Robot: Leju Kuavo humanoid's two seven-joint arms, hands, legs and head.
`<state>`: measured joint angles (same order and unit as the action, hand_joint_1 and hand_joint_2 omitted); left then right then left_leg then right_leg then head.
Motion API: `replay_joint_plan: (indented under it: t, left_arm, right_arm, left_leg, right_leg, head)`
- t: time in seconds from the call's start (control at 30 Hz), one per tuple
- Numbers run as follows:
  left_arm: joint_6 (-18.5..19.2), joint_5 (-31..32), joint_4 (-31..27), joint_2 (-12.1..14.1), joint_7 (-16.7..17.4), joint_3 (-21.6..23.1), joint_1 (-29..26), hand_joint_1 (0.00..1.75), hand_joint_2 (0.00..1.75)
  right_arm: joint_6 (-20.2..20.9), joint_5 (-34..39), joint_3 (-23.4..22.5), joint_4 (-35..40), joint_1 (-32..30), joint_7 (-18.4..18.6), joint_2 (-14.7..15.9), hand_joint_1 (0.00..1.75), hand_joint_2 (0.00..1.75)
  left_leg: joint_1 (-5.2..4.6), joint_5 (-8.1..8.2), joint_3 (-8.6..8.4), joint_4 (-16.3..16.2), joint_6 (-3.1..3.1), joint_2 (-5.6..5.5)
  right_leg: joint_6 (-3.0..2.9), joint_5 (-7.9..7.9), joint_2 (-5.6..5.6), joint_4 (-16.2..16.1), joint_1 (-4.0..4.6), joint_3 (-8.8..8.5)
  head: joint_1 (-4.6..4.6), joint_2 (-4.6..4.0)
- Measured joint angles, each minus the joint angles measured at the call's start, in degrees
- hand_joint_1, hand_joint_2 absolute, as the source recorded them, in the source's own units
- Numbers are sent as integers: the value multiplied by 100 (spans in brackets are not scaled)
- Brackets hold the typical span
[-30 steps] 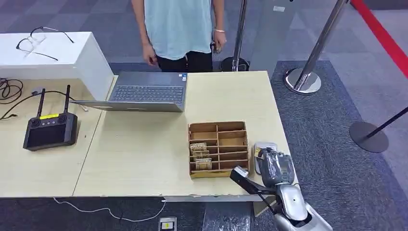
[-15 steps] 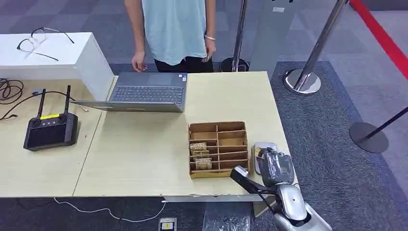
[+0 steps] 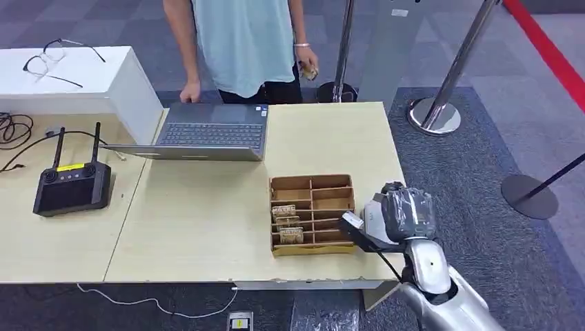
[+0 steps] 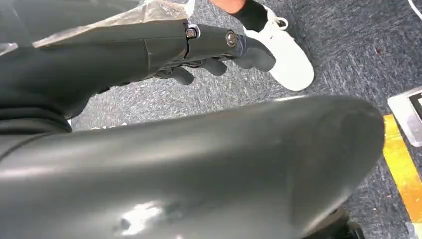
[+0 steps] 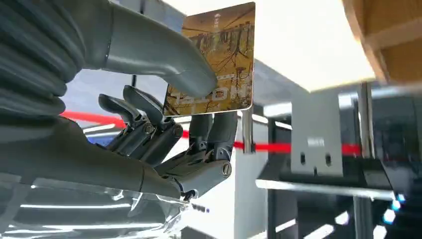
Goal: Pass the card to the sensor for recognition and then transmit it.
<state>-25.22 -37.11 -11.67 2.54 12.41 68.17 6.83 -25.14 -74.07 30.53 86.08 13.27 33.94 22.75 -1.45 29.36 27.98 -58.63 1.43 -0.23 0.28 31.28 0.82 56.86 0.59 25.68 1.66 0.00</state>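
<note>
The right arm [image 3: 441, 289] is silver and smooth, with a round disc on the forearm and a thin black cable running beside it; the right hand [image 3: 403, 214] is grey under what looks like a clear plastic wrap. Up close, the right hand has a ribbed grey cover [image 5: 30, 45], a thick pale grey thumb [image 5: 154, 55] and darker fingers [image 5: 149, 134] with small screws. The left hand [image 4: 199, 47] is dark, with two screw heads and shiny film behind it.

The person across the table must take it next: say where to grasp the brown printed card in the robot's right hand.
Grip the brown printed card by its free end, coming from the side away from the right hand: the thumb pins the near end, while the far edge stands bare.
</note>
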Motion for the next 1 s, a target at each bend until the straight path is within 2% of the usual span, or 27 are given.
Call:
replay_joint_plan:
  t: [0.47,1.0]
  left_arm:
    - [0,52,0,-2,-55,2,4,0,0]
    - [-9,138,0,-2,-149,2,10,0,0]
  right_arm:
    - [461,-210,48,614,789,-144,-9,175,175]
    - [918,-50,435,638,1872,-332,-212,175,175]
  left_leg:
    - [2,0,3,1,0,1]
    - [0,0,14,1,0,1]
  right_leg:
    - [0,0,0,3,3,3]
    - [0,0,0,5,2,11]
  head:
    - [2,0]
    - [0,0]
